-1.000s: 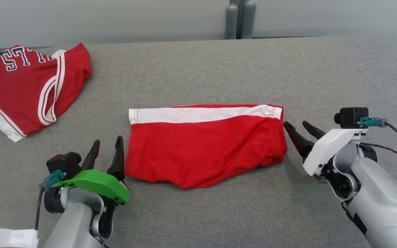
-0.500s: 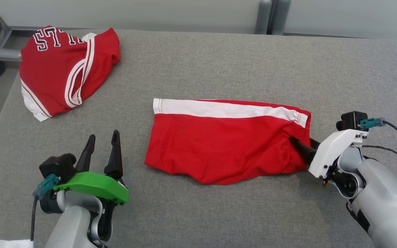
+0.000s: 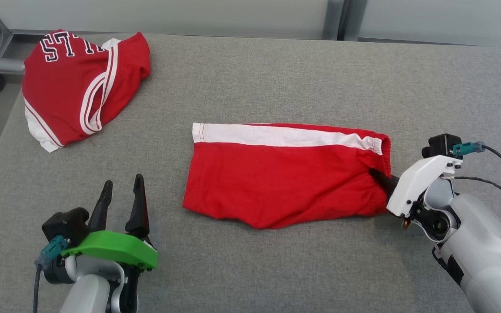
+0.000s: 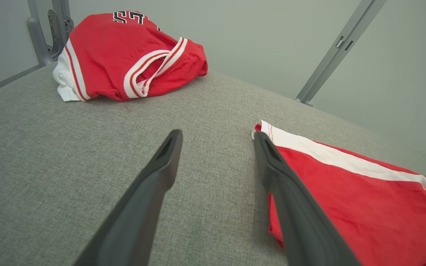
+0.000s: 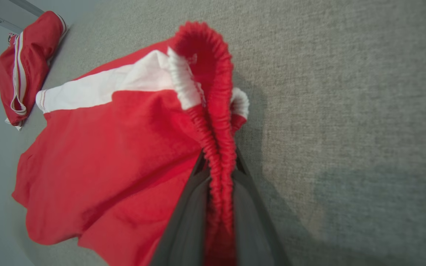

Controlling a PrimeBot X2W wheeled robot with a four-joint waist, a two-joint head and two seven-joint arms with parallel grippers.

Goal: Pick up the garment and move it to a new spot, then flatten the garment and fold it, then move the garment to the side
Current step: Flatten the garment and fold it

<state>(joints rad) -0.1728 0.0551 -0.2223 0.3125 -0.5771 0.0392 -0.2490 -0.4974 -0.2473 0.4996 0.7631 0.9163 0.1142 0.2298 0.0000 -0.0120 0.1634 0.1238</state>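
The grey padded table (image 3: 276, 69) is occupied by two garments. The red shorts (image 3: 285, 182) are laid flat at its middle, seemingly already folded. A red jersey (image 3: 72, 87) is heaped at the far left corner. The right gripper (image 3: 376, 174) is clamped on the elastic waistband (image 5: 213, 111) — a pinch judged ready for the sideways move. The left gripper (image 3: 123, 179) is held spread near the leg hem, touching nothing.

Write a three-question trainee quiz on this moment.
1. True or false: the right gripper is shut on the waistband of the shorts.
2. The left gripper is: A) open, beside the shorts; B) shut, empty; C) holding the shorts.
3. Fill in: the jersey lies at the far ___ corner of the table.
Key: 1 true; 2 A; 3 left.
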